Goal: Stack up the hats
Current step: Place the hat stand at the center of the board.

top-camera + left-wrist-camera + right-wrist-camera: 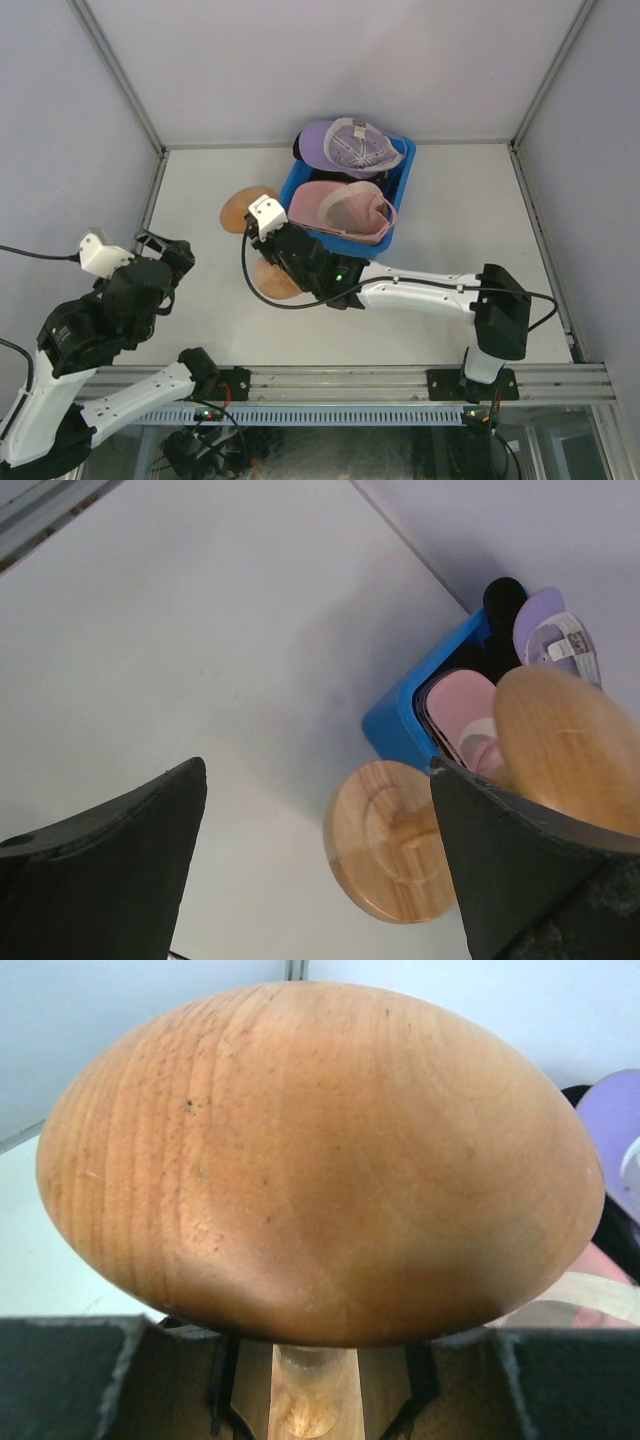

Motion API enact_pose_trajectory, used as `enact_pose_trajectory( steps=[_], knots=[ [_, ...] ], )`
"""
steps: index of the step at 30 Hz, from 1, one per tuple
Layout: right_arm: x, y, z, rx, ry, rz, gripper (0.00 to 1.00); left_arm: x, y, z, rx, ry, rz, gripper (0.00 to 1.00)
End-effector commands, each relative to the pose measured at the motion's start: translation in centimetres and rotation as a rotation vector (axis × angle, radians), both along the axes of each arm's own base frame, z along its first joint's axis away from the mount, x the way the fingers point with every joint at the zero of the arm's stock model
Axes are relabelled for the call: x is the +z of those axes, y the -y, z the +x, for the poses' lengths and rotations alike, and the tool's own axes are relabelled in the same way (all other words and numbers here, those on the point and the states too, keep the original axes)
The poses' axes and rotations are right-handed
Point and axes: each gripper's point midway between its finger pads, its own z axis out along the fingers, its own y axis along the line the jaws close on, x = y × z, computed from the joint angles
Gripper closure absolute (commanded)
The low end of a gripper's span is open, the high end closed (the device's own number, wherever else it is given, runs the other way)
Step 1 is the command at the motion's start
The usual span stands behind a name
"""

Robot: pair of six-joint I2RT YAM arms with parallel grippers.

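Observation:
Three hats lie in the blue bin [402, 212]. A lavender cap [350, 145] lies upside down at its far end, a pink cap [325, 200] in the middle, and a black cap [300, 148] peeks out at the far left corner. No tan or blue cap shows clearly. My right gripper [265, 240] is closed, with its fingers on either side of the stem of the wooden head-form stand [310, 1160], just left of the bin. My left gripper [170, 255] is open and empty, raised over the table's left part.
The stand's dome [245, 210] and round base [275, 282] are held in the air left of the bin. In the left wrist view the base [385, 845], dome [570, 750], bin [400, 715] and pink cap [460, 705] lie ahead. Walls enclose the table.

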Motion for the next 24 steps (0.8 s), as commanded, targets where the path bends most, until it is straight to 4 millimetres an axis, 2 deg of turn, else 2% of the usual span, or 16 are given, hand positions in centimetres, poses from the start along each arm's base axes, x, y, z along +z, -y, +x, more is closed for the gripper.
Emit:
enact_pose_trajectory(
  steps=[1,14,19,24],
  knots=[
    [5.3,-2.2,-0.1,0.024,0.077,0.28,1.0,1.0,-1.5,-1.0,0.074,0.055,-0.114,0.04],
    [-0.6,-6.7,-0.5,0.075,0.061,0.312,1.0,0.4,-2.4,-1.7,0.105,0.089,-0.189,0.05],
    [-2.2,-7.4,-0.1,0.068,0.066,0.33,1.0,0.0,-2.8,-1.5,0.126,0.09,-0.154,0.05],
    [-4.5,-6.6,-0.6,0.04,0.042,0.317,1.0,-0.9,-2.6,-1.4,0.126,0.082,-0.148,0.05]
  ],
)
